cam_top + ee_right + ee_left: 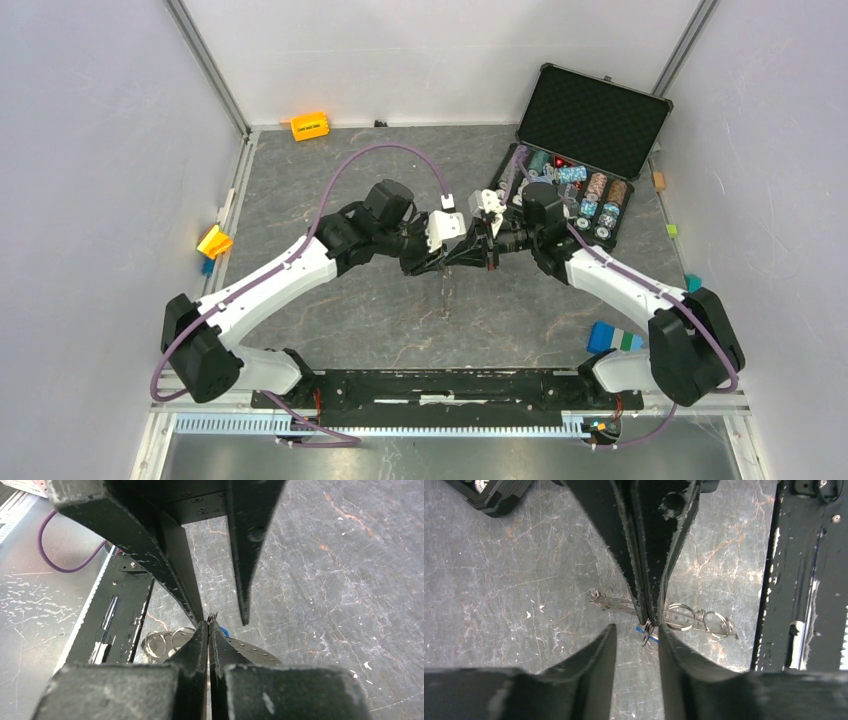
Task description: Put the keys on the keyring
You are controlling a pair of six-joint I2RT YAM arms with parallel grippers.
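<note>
Left wrist view: right pincer (647, 615) is pinching shut on the metal keyring (644, 629) at frame centre. Left pincer (636, 627) is standing parted just below it, holding nothing. Keyring (680, 616) is held up above the counter (524, 580), long axis running left-right.

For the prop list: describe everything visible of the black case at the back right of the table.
The case is a black box with silvery edging, set on the grey table near its far right corner. Its lid is swung open and leans back, showing dark padded lining. Inside are rows of round chips, blue, brown and pale. From above, the right arm overlaps its near left side; contact cannot be told.
</note>
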